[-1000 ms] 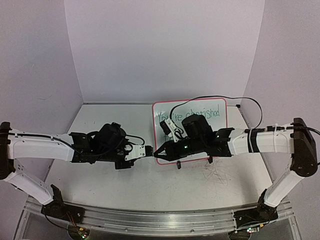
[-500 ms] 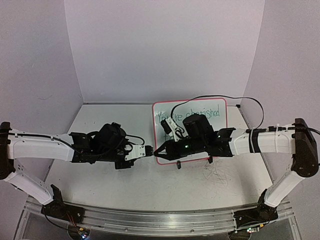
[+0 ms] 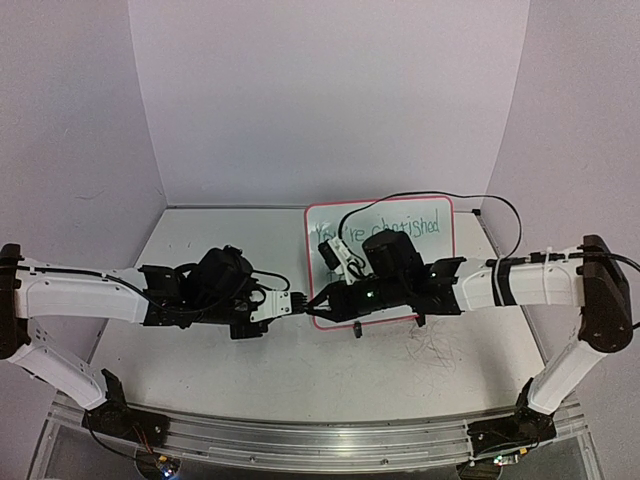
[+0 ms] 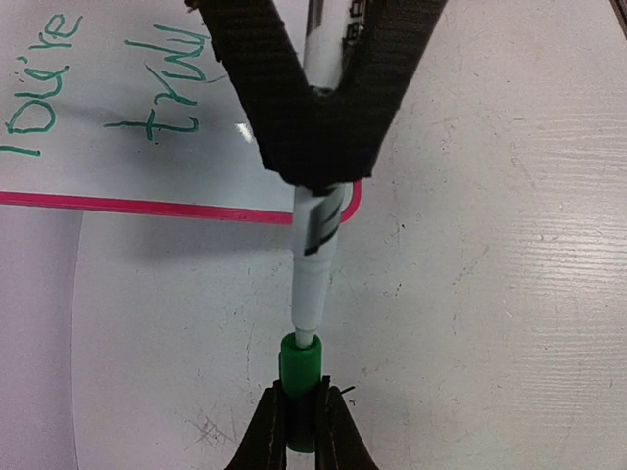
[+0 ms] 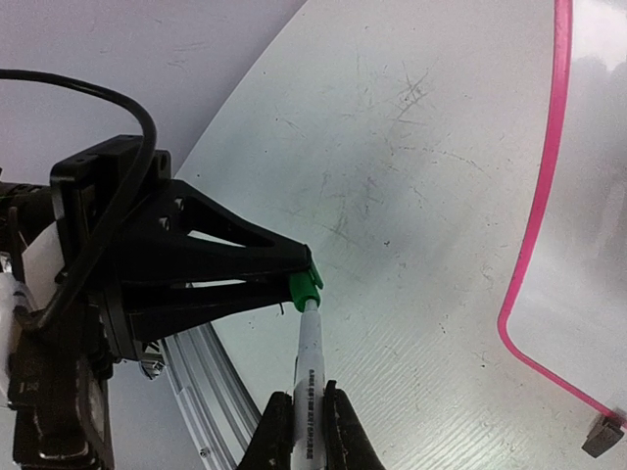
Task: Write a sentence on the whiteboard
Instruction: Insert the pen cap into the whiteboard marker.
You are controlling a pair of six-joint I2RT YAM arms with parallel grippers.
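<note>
Marker [image 4: 315,257] is clamped in the right gripper [image 5: 306,399], jaws shut on the white barrel, nose pointing at the left arm. Green cap [image 4: 300,376] is pinched in the left gripper [image 4: 302,398], jaws closed on its lower half, open end facing the marker. Marker nose sits right at the cap's mouth and touches it; can't tell how far it's seated. Marker and cap are lined up on one axis.

Both arms reach in low from the sides, fingertips meeting over the table [image 3: 200,350] just off the near left corner of the whiteboard [image 3: 440,262]. Whiteboard is at back, right of centre, partly covered by the right wrist. Green sentence [image 3: 403,226] runs along the board's top, with a shorter second line under it, mostly hidden from above. Grey scratch marks [image 3: 430,348] are on the table in front of the board. Black cable [image 3: 440,197] loops over the board's far edge.
</note>
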